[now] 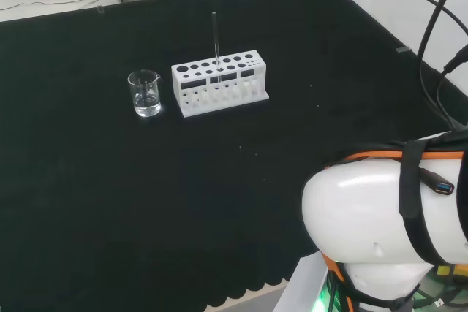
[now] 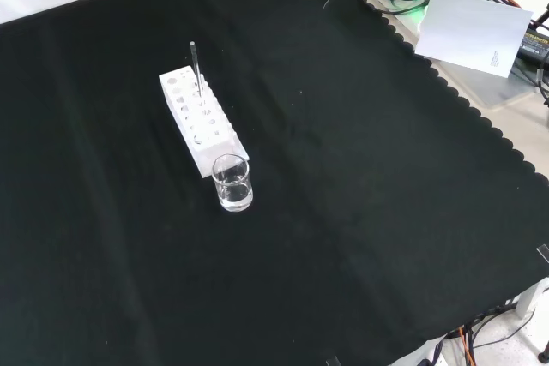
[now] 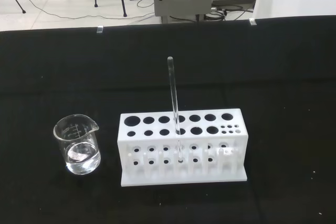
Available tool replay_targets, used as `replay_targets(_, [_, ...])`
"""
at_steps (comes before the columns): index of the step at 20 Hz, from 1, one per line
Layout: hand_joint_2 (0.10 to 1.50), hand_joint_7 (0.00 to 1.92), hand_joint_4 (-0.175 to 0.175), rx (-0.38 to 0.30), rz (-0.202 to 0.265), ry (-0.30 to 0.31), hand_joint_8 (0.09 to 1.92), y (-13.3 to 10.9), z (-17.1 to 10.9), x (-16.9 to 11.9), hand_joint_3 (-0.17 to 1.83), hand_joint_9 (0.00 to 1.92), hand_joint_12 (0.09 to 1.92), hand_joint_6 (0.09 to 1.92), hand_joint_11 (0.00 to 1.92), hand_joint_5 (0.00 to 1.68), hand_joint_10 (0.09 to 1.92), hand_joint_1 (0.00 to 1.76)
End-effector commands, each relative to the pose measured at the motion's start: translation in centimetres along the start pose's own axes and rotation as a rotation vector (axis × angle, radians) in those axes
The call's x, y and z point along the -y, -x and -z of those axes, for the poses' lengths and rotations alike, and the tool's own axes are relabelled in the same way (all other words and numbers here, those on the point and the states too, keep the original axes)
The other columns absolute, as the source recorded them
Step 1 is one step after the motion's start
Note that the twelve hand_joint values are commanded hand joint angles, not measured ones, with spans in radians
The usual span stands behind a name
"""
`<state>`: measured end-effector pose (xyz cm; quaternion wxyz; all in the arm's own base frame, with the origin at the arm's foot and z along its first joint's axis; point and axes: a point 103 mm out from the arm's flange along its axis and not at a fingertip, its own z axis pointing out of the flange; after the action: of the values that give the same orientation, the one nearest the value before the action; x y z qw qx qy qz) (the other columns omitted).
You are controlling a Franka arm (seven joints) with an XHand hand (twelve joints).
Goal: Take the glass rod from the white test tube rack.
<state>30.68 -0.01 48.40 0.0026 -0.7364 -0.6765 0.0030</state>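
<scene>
**benchrat:** Cloth first, nearest the arm: bare black bench (image 1: 146, 239) in the head view, with the arm's white link (image 1: 380, 231) bulking at about 4 o'clock. Further out sits the white test tube rack (image 1: 219, 82), a small glass beaker (image 1: 145, 93) just beside it at its 9 o'clock. The glass rod (image 1: 215, 38) stands nearly upright in a hole around the rack's middle, untouched as far as I can judge.

**pipette_pete:** And the hand? Released, clenched?

**benchrat:** Can't tell, honestly. No frame lets me judge it, so I'd say the reach hasn't started.

**pipette_pete:** How would you go about it?

**benchrat:** Come down from above, pinch the bare upper part of the rod well clear of the rack top, then lift straight along its own line so it doesn't lever the rack over or knock the beaker.

**pipette_pete:** Any view better than another?

**benchrat:** Wrist view shows the rod (image 3: 175, 108) running down through a front-row hole of the rack (image 3: 181, 148), plus a little liquid in the beaker (image 3: 77, 145). Front view has the rod (image 2: 196, 66) toward the rack's (image 2: 202, 122) far end and the beaker (image 2: 232, 183) at the near end.
</scene>
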Motion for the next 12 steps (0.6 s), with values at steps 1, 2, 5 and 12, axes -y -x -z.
replay_targets(1, [0.78,0.26,-0.069,0.007,0.001,0.010,0.31,0.01,-0.04,0.00,0.57,0.33,0.84,0.16,0.33,0.21,0.51,0.60])
replay_targets(2, [0.83,0.13,-0.058,-0.069,-0.063,0.039,0.20,0.83,-0.01,0.16,0.47,0.16,0.80,0.09,0.16,0.10,0.44,0.53])
replay_targets(5, [0.89,0.01,-0.049,-0.050,-0.046,0.038,0.11,0.69,-0.19,0.03,0.36,0.01,0.77,0.09,0.01,0.01,0.38,0.46])
replay_targets(12, [0.91,0.00,-0.049,-0.020,-0.011,0.029,0.12,0.12,-0.32,-0.32,0.31,0.00,0.79,0.09,0.00,0.00,0.42,0.46])
